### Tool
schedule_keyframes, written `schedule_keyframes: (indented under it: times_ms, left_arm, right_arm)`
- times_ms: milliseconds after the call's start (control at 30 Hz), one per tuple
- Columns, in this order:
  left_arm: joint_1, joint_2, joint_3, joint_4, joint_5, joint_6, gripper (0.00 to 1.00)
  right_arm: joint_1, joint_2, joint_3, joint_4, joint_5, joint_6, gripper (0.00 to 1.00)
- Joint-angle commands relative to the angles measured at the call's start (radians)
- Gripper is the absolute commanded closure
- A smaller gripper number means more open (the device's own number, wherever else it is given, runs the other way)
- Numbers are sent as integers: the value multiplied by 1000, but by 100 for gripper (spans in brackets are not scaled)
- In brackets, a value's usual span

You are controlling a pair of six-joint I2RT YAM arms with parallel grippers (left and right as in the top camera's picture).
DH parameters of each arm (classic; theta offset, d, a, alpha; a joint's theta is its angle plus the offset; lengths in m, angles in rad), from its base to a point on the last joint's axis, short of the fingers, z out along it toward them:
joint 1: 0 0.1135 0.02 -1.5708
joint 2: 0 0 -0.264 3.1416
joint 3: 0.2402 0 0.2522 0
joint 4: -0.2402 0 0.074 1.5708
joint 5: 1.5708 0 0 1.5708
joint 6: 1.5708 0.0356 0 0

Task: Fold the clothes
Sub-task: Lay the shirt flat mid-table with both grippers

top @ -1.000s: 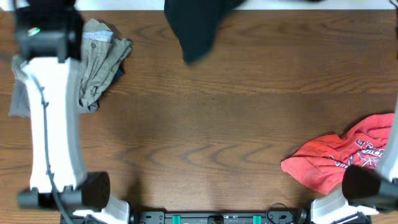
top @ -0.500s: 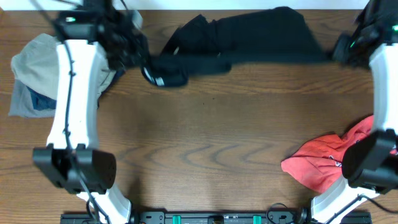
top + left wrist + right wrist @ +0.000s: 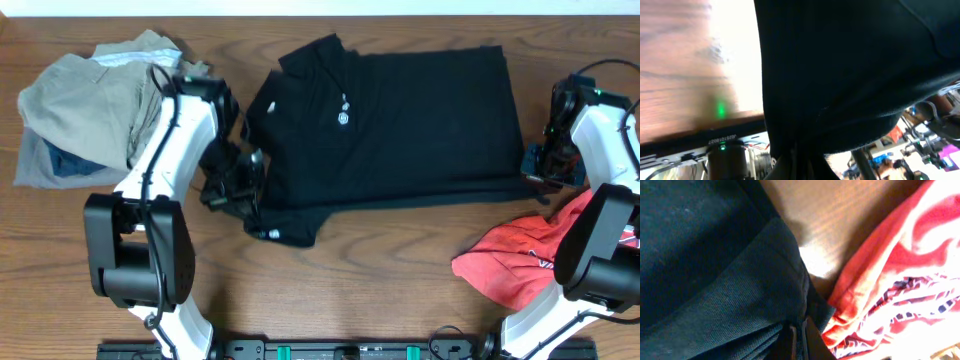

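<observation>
Item: black short-sleeved collared shirt (image 3: 400, 120), soft knit, laid flat on the far middle of the brown wood-grain table (image 3: 350, 280), collar (image 3: 312, 52) to the far left, hem to the right. Marking: one small round white chest logo (image 3: 343, 118), too small to read. One short sleeve juts toward the near edge at the lower left. Left gripper (image 3: 240, 190): at the shirt's left edge by that sleeve; in the left wrist view its tip (image 3: 795, 160) sits where the black cloth (image 3: 840, 75) bunches into tight pleats, fingers closed and pinching the shirt. Right gripper (image 3: 543, 170): at the shirt's lower right corner; in the right wrist view the folded layers (image 3: 700, 255) converge into the tip (image 3: 799, 337), fingers pressed together on the cloth. Adjacent item: red tee with white print (image 3: 520, 260), crumpled at the near right, its edge just beside the right gripper; white and dark lettering shows in the right wrist view (image 3: 900, 280) but cannot be read. Further item: khaki trousers (image 3: 80, 100), heaped at the far left corner, with a blue-grey cloth (image 3: 60, 165) showing beneath them, apart from the shirt.
</observation>
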Motion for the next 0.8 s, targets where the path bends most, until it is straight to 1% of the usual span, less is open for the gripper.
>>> schedule_keyframes:
  times_ms: [0,33,67,100,133,233,333,400,433,467,533,633,767]
  left_arm:
    - [10,-21,-41,5,-50,18,85]
    - [10,-21,-39,10,-50,18,76]
    - [10,-22,-33,14,-50,18,63]
    - [10,-24,-24,21,-50,19,56]
    - [10,-27,-12,35,-50,18,51]
    - [11,-37,29,104,-51,2,49]
    - [18,-47,45,255,-116,-83,49]
    - [19,-44,43,387,-155,-131,42]
    - [19,-42,38,443,-162,-150,36]
    - [19,-37,29,515,-164,-170,32]
    - [19,-24,14,606,-164,-195,25]
    - [19,10,-6,694,-164,-249,24]
    - [19,84,-8,755,-163,-283,23]
  right_arm:
    - [-26,-30,-1,12,109,16,99]
    - [-26,-30,-1,13,108,16,99]
    - [-26,-30,-1,14,105,16,99]
    - [-26,-30,-1,14,100,19,99]
    - [-26,-30,-1,15,92,18,99]
    - [-26,-30,-1,16,87,18,99]
    - [-26,-30,-1,19,71,18,99]
    - [-26,-30,-1,20,71,18,99]
    - [-26,-30,-1,21,69,18,99]
    - [-26,-30,-1,23,65,18,99]
    - [-26,-30,-1,24,55,18,99]
    - [-26,-30,-1,24,50,18,99]
    - [-26,-30,-1,25,49,18,99]
